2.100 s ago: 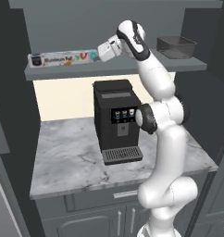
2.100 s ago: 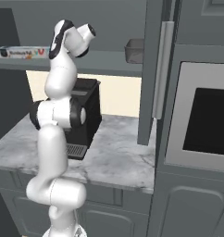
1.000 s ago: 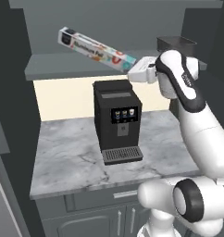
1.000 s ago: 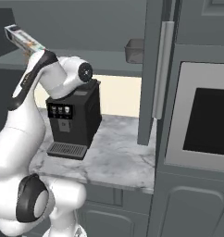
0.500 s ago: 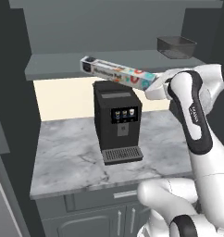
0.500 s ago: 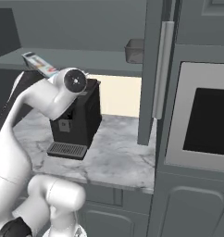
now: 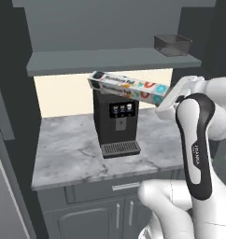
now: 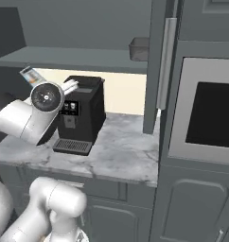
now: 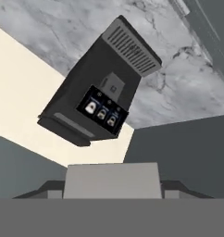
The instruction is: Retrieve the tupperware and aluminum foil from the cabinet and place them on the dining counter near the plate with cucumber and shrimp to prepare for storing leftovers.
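Black coffee machine (image 7: 116, 116) on short marble counter (image 7: 68, 149), built-in oven (image 8: 211, 116) beside tall cabinet column

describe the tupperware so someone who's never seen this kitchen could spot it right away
Start at the dark grey wall cabinet above the short marble counter with the black coffee machine. On its grey shelf, at the far right end, sits the tupperware: a small dark grey rectangular tub with a flared rim. It is low and open-topped, unlike the taller coffee machine below it or the long printed aluminum foil carton held in front of the machine.

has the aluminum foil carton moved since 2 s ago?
Yes. The long light-grey printed aluminum foil carton has left the grey cabinet shelf and now hangs below it, in the gripper, before the black coffee machine.
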